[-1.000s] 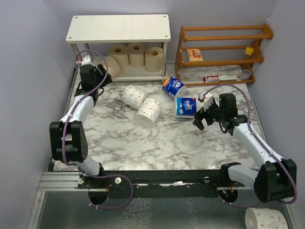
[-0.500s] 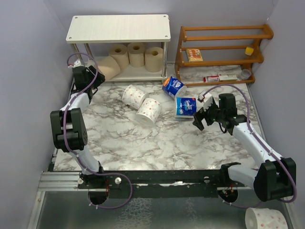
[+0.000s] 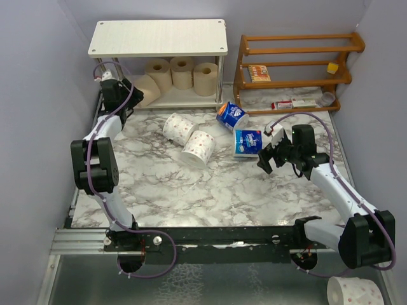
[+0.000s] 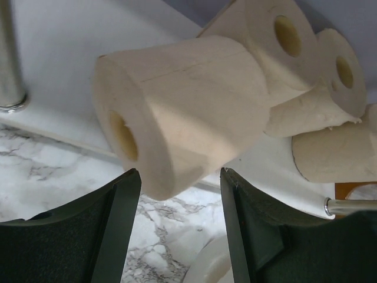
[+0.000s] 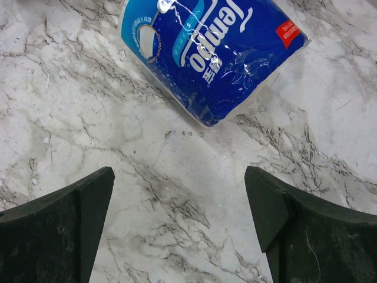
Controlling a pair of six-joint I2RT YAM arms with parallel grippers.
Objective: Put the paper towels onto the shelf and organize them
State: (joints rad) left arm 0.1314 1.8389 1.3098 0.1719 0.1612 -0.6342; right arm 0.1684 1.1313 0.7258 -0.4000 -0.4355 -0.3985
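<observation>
The shelf (image 3: 159, 37) stands at the back left, and its lower board (image 4: 70, 65) shows in the left wrist view. Three tan paper towels (image 3: 182, 71) stand on that board. A fourth tan roll (image 3: 148, 89) lies on its side at the board's front left edge (image 4: 188, 112). My left gripper (image 3: 129, 96) is open, with its tips (image 4: 179, 177) just at that roll's lower edge. Two pink-dotted white rolls (image 3: 179, 127) (image 3: 199, 147) and two blue-wrapped rolls (image 3: 231, 115) (image 3: 247, 142) lie on the marble table. My right gripper (image 3: 266, 159) is open and empty (image 5: 179, 177), just short of the nearer blue roll (image 5: 212, 50).
An orange-brown wooden rack (image 3: 296, 63) with small items stands at the back right. A shiny shelf leg (image 4: 9, 59) is close to my left gripper's left side. Another dotted roll (image 3: 353, 292) lies off the table at the bottom right. Purple walls close in both sides.
My left arm has moved back toward the shelf's left front corner, gripper still by the lying tan roll. The right arm and the rolls have not moved.
</observation>
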